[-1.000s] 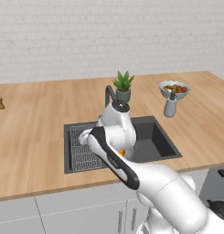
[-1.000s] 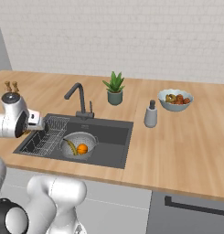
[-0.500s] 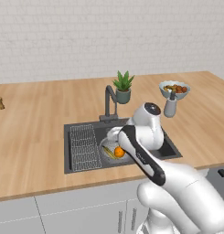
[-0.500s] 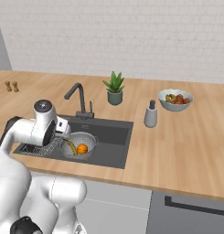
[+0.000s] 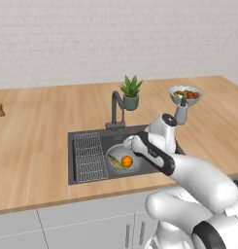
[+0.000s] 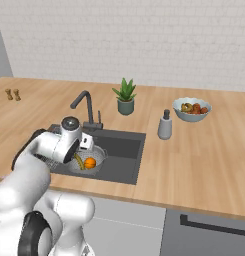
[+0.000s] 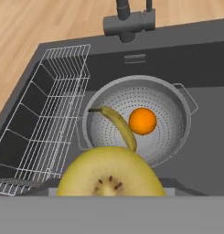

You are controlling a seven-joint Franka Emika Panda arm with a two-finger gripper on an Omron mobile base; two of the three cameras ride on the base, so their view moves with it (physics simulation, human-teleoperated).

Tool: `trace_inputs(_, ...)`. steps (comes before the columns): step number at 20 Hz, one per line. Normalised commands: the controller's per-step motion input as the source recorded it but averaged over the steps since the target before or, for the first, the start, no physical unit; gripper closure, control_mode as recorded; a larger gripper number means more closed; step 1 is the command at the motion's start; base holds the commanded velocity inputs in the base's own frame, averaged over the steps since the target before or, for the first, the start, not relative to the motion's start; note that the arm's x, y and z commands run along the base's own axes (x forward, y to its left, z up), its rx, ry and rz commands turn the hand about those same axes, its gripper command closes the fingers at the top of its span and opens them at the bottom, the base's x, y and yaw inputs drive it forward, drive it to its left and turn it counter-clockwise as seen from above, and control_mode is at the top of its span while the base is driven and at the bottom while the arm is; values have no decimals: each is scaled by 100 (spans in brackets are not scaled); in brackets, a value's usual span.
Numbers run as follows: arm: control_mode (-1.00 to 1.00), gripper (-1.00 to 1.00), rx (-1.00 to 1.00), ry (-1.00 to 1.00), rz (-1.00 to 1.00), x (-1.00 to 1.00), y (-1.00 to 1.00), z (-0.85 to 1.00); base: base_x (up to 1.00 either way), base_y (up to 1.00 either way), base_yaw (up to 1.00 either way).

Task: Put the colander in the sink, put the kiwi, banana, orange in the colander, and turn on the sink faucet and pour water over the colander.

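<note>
**Kiwi held above the colander, banana and orange already inside**

Seen from the hand, the wire grid rack [image 7: 45,114] lines the left part of the dark sink [image 7: 209,137], reaching from the near edge up to the back wall. Just right of it sits the colander [image 7: 170,98], upright on the basin floor, one rim handle poking out on its right side. Inside the bowl the banana [image 7: 119,124] lies on the left, curving from its dark tip down toward the near wall, and the orange [image 7: 142,121] rests right beside it, close enough that the two may touch. The kiwi [image 7: 111,176] fills the lower middle of this view as a cut yellow-green face with dark seeds around a paler centre, sitting right at the gripper; the jaws are clamped on it, and the fingers' tips show on either side of the fruit. The base of the sink faucet [image 7: 129,20] stands on the back rim above the colander.

From the left base camera, a small brown shaker [image 5: 0,110] stands far left on the wooden counter [image 5: 38,131], then the sink, then the gripper [image 5: 132,142] over the colander's right rim. A potted plant [image 5: 131,92] stands behind the faucet; a soap dispenser [image 5: 181,113] and a bowl of fruit [image 5: 185,95] sit to the right
</note>
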Motion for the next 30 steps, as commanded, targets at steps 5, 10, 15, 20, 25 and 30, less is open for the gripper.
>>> trace_inputs(5, -100, 100, 0, 7, 0, 56, 0, -45, 0, 0, 0)
trace_inputs(10, -100, 100, 0, 5, 0, 31, 0, -37, 0, 0, 0)
trace_inputs(15, -100, 100, 0, 1, 0, 14, 1, -33, 0, 0, 0)
trace_inputs(20, -100, 100, 0, 0, 0, 20, 11, -31, 0, 0, 0)
trace_inputs(25, -100, 100, 0, 2, 0, 30, 16, -30, 0, 0, 0)
trace_inputs(30, -100, 100, 0, 1, 0, 29, 18, -33, 0, 0, 0)
